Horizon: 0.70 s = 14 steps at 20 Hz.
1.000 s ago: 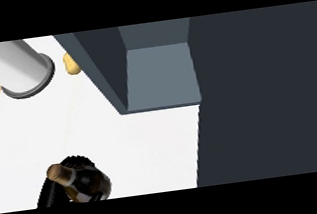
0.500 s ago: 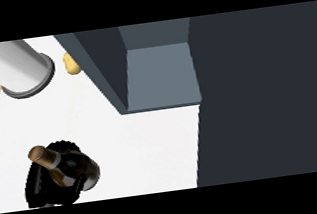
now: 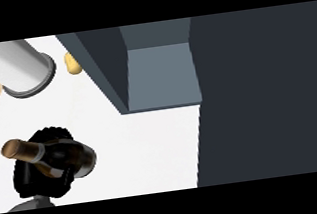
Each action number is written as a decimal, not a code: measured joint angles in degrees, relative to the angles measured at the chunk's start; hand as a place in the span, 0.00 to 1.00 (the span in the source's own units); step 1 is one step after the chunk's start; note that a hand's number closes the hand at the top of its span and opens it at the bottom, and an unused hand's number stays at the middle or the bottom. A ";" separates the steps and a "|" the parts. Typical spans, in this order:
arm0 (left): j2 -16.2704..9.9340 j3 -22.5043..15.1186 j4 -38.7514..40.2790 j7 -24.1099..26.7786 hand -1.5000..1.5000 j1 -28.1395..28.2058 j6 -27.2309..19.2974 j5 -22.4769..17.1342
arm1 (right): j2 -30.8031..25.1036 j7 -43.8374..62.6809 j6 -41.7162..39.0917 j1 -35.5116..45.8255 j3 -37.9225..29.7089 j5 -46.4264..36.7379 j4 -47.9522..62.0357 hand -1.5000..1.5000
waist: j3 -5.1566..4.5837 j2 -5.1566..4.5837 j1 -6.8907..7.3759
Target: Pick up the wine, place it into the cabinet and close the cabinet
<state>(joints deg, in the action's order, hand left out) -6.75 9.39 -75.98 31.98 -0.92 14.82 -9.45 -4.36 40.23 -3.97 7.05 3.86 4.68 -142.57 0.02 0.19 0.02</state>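
Left robot hand [image 3: 40, 177], low at the view's left, is curled round the wine [image 3: 56, 156], bottle tilted, cork end pointing up-left, over the white bench [image 3: 148, 145]. Carry step in hand. Next move, by judgement: swing the bottle right and forward into the open cabinet [image 3: 159, 76]. Bottle's base clear of fingers. Right robot hand out of view. Cabinet door hard to make out.

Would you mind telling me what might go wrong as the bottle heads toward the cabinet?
1. The wine bottle sits tilted in the left robot hand, so it might slip.
2. The cabinet opening looks narrow; the bottle may strike its left wall.
3. The white cylinder stands near the path and may get bumped.
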 measured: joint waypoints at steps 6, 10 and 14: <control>2.38 -3.68 -13.32 -11.12 1.00 1.90 -1.20 -2.94 | 0.49 -1.04 -0.24 -0.77 0.19 -0.20 0.23 0.00 | 0.02 0.02 0.07; 3.98 -7.33 -20.61 -17.56 1.00 2.68 -3.95 -1.68 | 0.71 -1.59 -0.63 -1.84 0.50 -0.20 0.10 0.00 | 0.02 0.00 -0.02; 5.02 -10.30 -24.60 -23.43 1.00 0.71 -6.85 -0.30 | 0.38 -1.54 -1.15 -1.58 -0.58 0.09 0.06 0.00 | 0.01 -0.04 -0.18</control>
<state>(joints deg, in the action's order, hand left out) -1.73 -0.91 -100.58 8.55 -0.21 7.96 -9.75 -3.98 38.70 -5.12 5.47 3.28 4.77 -142.52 0.04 0.15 -0.16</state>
